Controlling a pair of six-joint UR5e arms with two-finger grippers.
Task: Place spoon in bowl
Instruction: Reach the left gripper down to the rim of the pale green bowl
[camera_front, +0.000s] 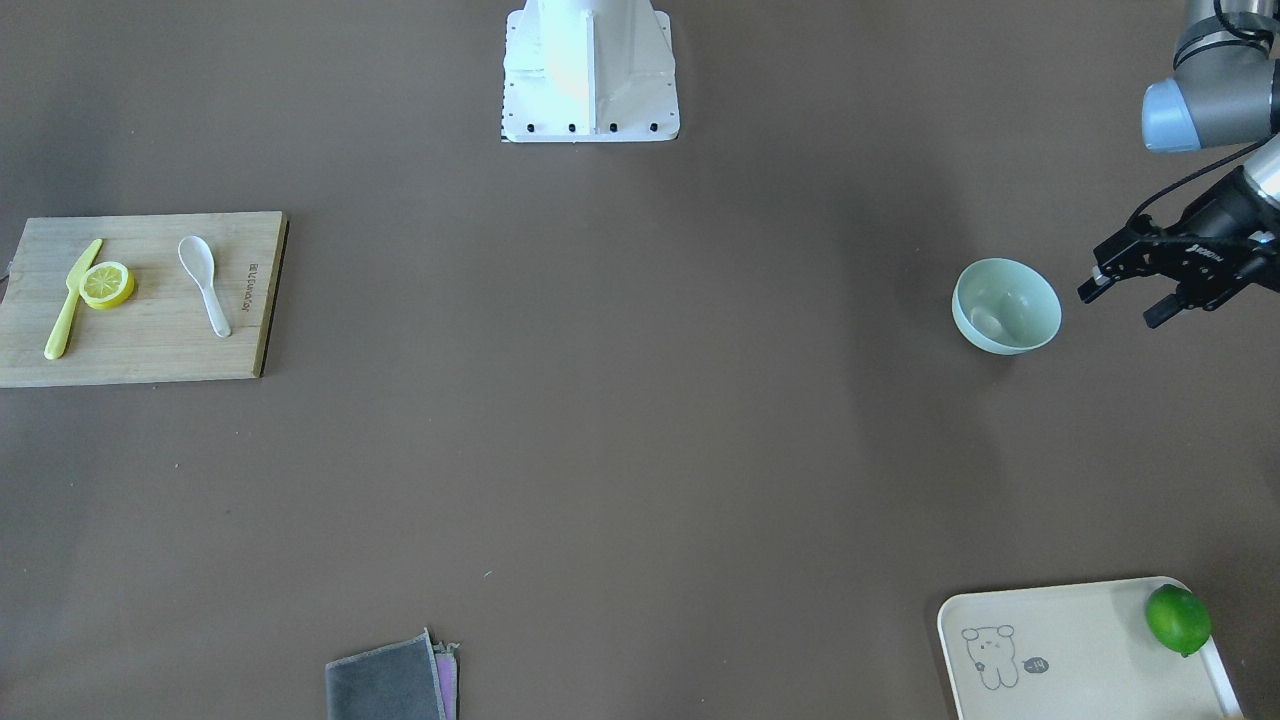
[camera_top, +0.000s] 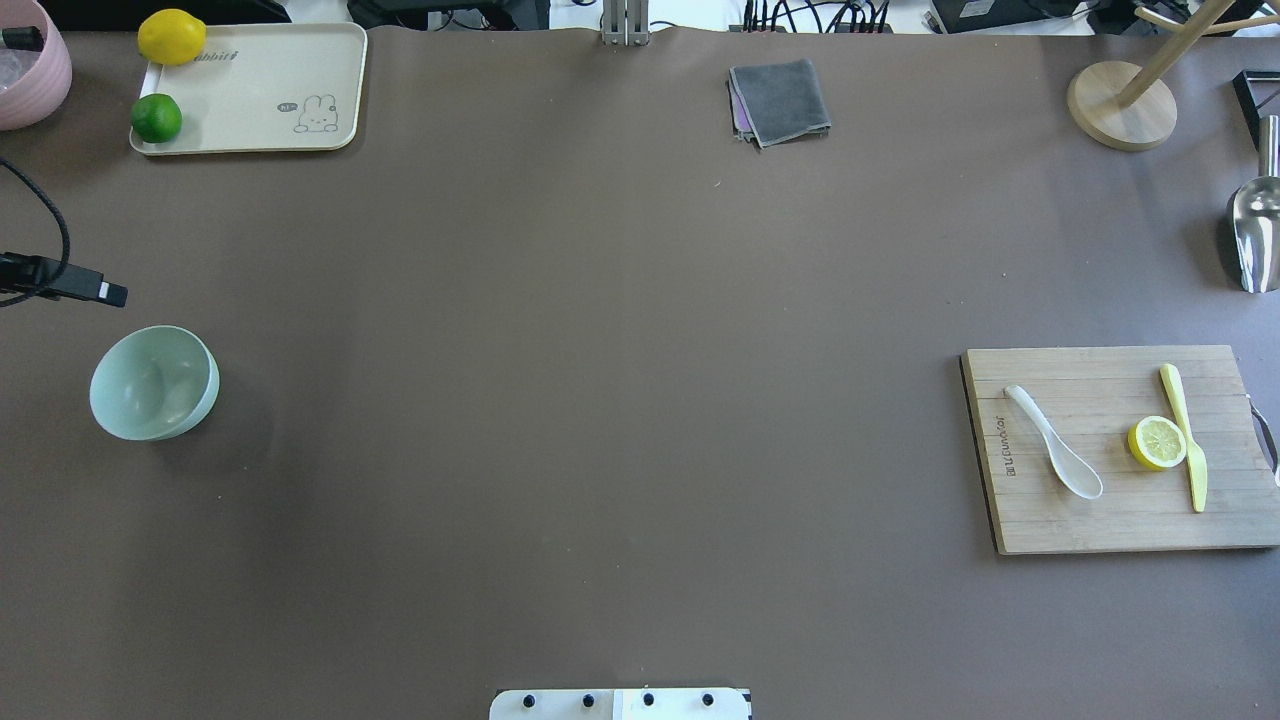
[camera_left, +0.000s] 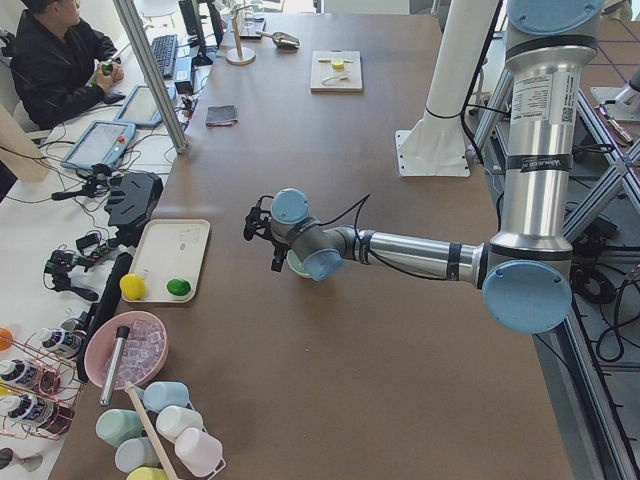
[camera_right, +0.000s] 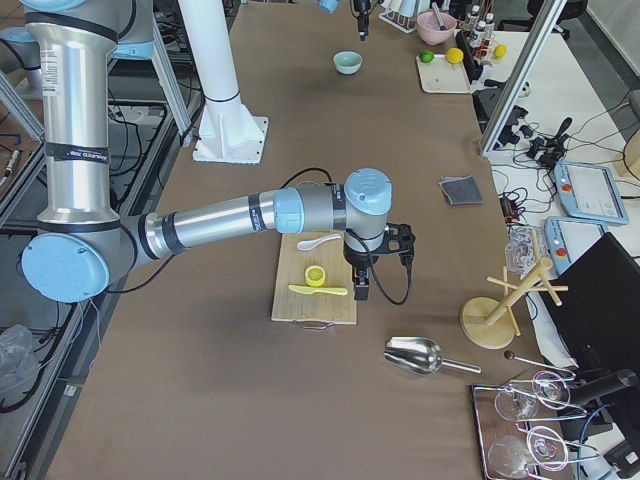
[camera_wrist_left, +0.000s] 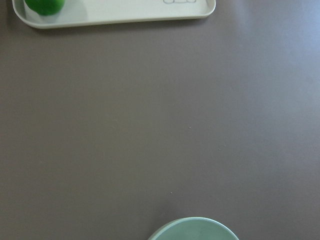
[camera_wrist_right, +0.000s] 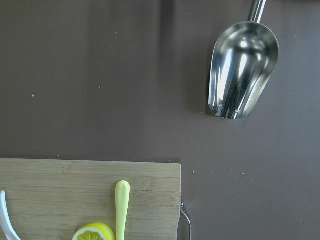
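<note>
The white spoon (camera_front: 205, 283) lies on a wooden cutting board (camera_front: 150, 350), scoop toward the robot; it also shows in the overhead view (camera_top: 1055, 455). The empty mint-green bowl (camera_front: 1005, 305) stands on the table far across from it, also seen in the overhead view (camera_top: 153, 383) and at the bottom edge of the left wrist view (camera_wrist_left: 195, 230). My left gripper (camera_front: 1118, 306) hovers just beside the bowl, open and empty. My right gripper (camera_right: 358, 282) hangs over the board's outer side, past the knife; it shows in the exterior right view, and it is open.
A lemon slice (camera_front: 107, 285) and a yellow knife (camera_front: 70, 300) share the board. A metal scoop (camera_top: 1255, 235) and a wooden stand (camera_top: 1120, 105) lie beyond it. A cream tray (camera_top: 250, 90) holds a lime and a lemon. A grey cloth (camera_top: 780, 100) lies at the far edge.
</note>
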